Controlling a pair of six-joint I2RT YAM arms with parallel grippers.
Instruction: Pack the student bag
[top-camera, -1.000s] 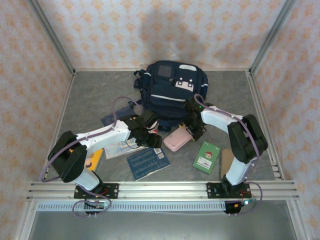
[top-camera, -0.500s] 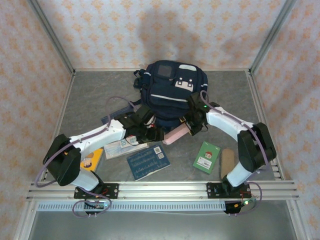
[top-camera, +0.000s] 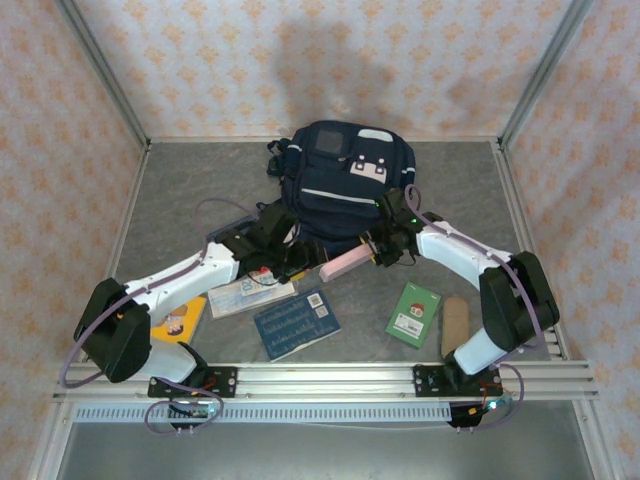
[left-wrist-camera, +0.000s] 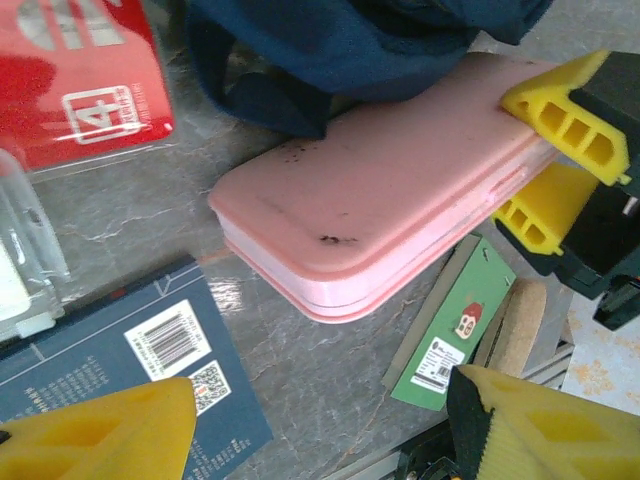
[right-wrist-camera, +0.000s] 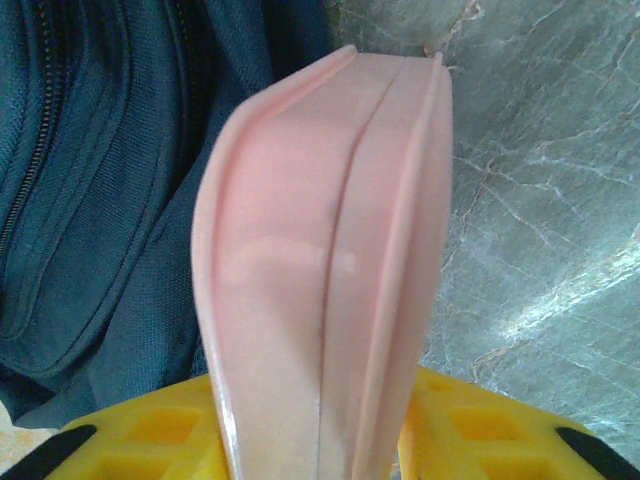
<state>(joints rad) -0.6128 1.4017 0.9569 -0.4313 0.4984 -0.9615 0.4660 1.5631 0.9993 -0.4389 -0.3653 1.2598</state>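
A: Top view: where is the student bag (top-camera: 340, 185)?
B: Far centre of the tabletop (top-camera: 180, 200); the right end effector (top-camera: 385, 250) clamps a pink case (top-camera: 350, 262) at its near edge
A: Left wrist view?
B: Left end effector (left-wrist-camera: 322, 385) spread, empty, above the case
A: Right wrist view?
B: Case gripped on edge beside the bag

pink case (top-camera: 345, 263): you'll see it slanted, with dark smudges on its face.
blue book (top-camera: 296, 323): flat on the counter (top-camera: 180, 200), barcode label up.
green box (top-camera: 414, 313): right of your blue book, just beside a tan roll (top-camera: 455, 322).
yellow book (top-camera: 180, 320): at your far left.
red packet (left-wrist-camera: 85, 75): flat on the counter.
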